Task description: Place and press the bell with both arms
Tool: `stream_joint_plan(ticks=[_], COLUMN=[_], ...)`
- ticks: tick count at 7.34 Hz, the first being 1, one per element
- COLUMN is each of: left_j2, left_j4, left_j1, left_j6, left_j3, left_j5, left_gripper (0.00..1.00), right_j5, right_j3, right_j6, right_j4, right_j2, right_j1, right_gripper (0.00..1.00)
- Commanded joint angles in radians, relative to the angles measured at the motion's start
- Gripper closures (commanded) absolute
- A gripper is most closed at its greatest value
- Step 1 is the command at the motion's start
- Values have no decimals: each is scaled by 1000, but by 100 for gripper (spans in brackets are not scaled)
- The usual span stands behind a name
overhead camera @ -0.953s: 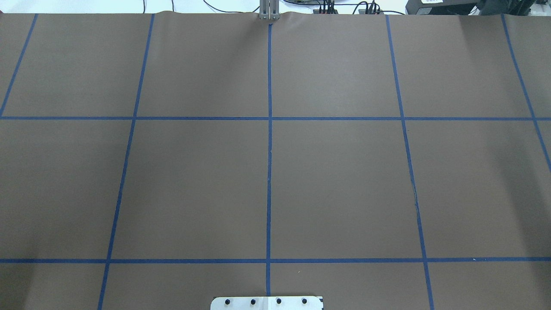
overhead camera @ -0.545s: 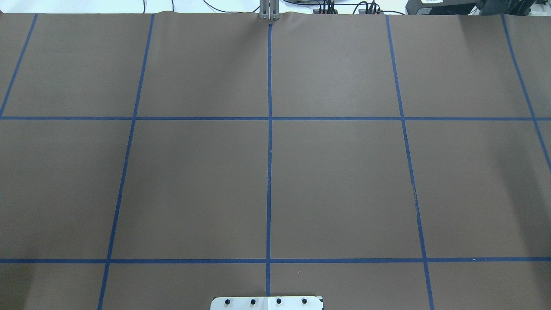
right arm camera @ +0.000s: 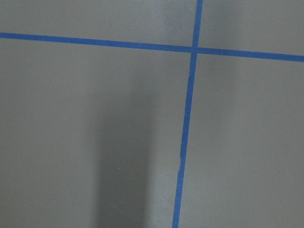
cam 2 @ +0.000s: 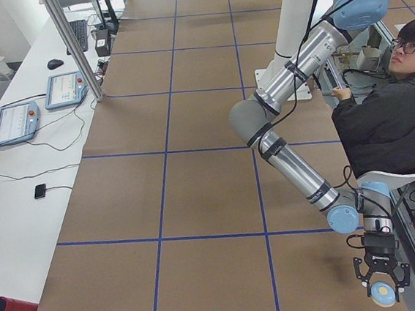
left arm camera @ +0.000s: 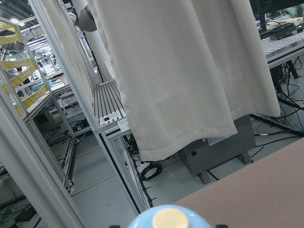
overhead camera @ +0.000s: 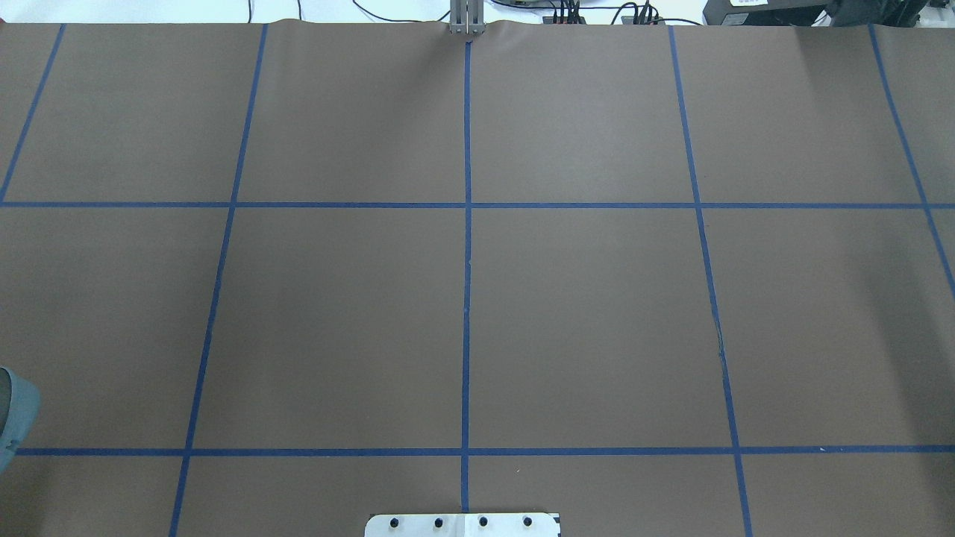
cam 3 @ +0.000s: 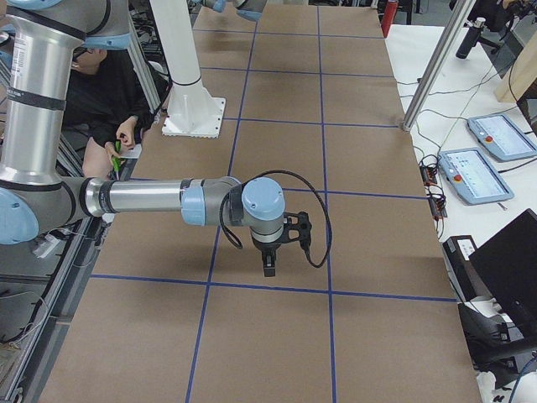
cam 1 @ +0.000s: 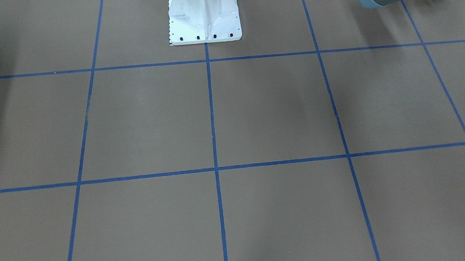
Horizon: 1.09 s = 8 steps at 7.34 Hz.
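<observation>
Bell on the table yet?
No, the left gripper holds the bell above the table, just inside its edge, with floor behind it.

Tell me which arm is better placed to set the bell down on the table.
Left, likely: the bell sits at the left end effector, near the edge of the table. The right end effector hangs over the table without it.
</observation>
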Motion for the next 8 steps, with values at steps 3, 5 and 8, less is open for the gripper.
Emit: stream_joint_plan(ticks=[3, 5, 8], left_j2=[-4, 2, -9], left_j4=[2, 39, 319], left_j1=[178, 183, 209], left_j6=[25, 78, 213], left_j3=[-64, -124, -316], left_j5=[-14, -41, -41], left_gripper=[100, 100, 100], right_j5=[1, 1, 1], right_j3=[-1, -1, -1], right_j6=[1, 0, 0], right_j4=[0, 0, -2], right_j2=[0, 0, 0], right_j1=[1, -1, -1], right_gripper=[0, 0, 0])
